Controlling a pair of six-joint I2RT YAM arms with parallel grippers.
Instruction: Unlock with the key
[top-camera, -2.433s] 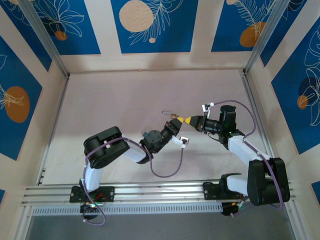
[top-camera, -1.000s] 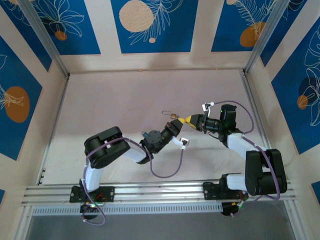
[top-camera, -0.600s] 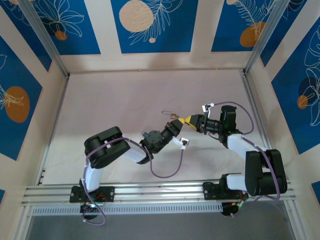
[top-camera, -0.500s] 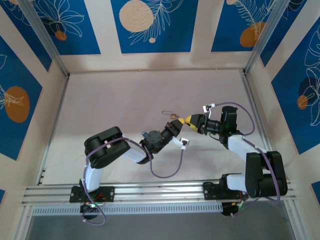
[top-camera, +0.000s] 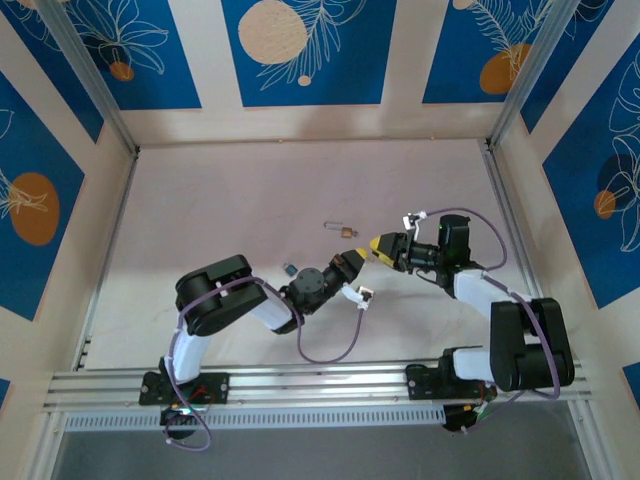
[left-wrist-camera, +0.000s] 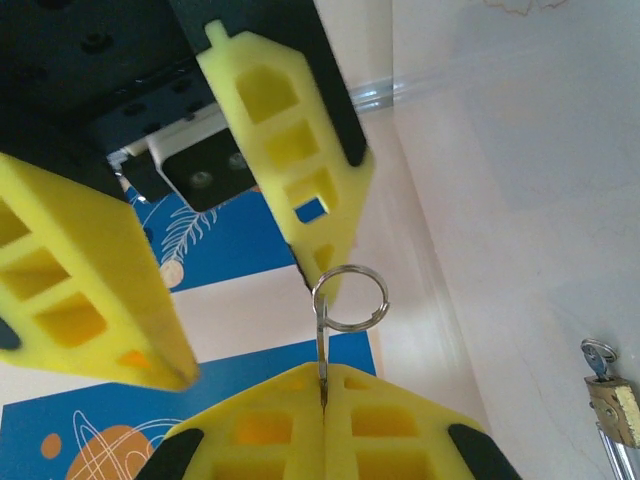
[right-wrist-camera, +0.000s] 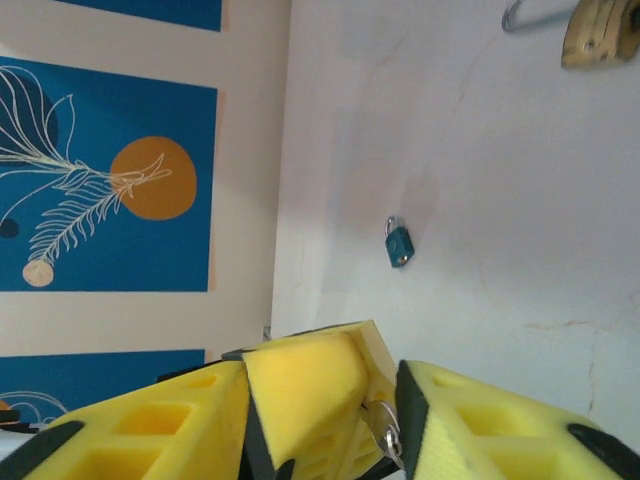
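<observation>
Between the pressed-together fingertips of the left gripper (left-wrist-camera: 322, 400) sits the key (left-wrist-camera: 321, 355), pinched by its blade so that its wire ring (left-wrist-camera: 384, 305) stands up clear of the yellow pads. Facing it tip to tip, the right gripper (top-camera: 378, 244) has its yellow fingers (left-wrist-camera: 290, 150) spread. In the left wrist view one comes down beside the ring with its tip at the wire, and the other stands well off to the opposite side. From the right wrist, the left gripper's yellow tip pokes up between those spread fingers, with the ring just beside one of them. Off to one side of both grippers a brass padlock (top-camera: 346, 232) lies flat on the pale table (top-camera: 230, 200), apart from both, its shackle pointing away. Back along the left arm lies a small teal padlock (right-wrist-camera: 398, 243). Any marking on either lock is too small to read.
</observation>
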